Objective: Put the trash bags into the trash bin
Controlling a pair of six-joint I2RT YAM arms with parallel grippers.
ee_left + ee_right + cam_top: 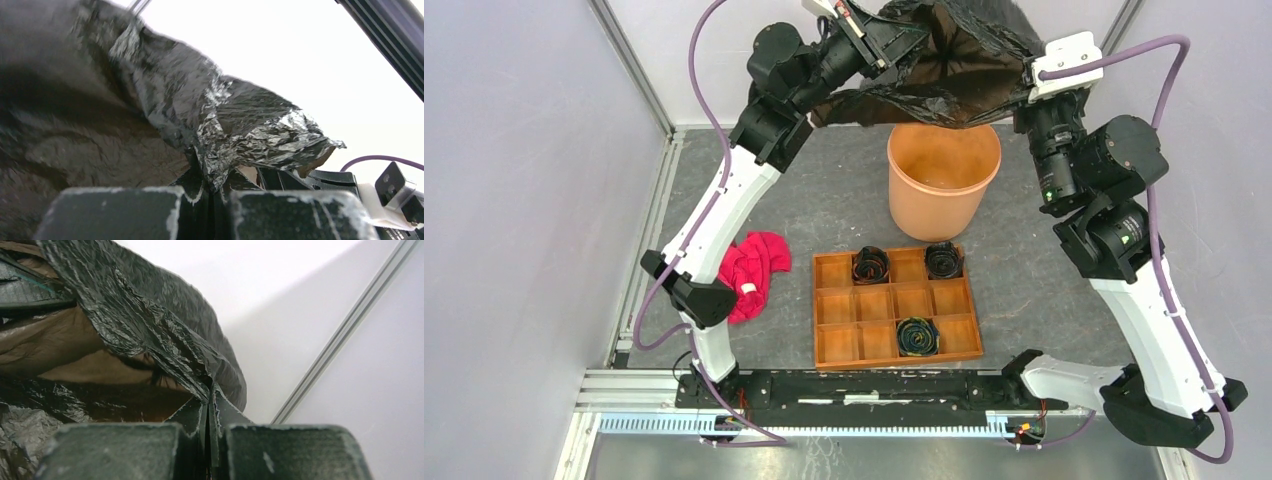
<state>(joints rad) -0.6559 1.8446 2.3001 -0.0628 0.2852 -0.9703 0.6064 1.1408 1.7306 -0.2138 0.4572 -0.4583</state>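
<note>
The black crinkly trash bag (954,65) hangs spread between both grippers, high above the pale orange trash bin (943,178) at the back middle of the table. Its lower edge hangs just over the bin's rim. My left gripper (894,40) is shut on the bag's left edge; in the left wrist view the film (210,120) is pinched between the jaws (216,187). My right gripper (1029,75) is shut on the bag's right edge; in the right wrist view the film (150,330) is clamped at the fingertips (209,397).
A compartmented wooden tray (895,307) with three dark rolled items lies in front of the bin. A red cloth (751,270) lies on the grey mat left of the tray, near the left arm's base. Metal frame posts stand at the back corners.
</note>
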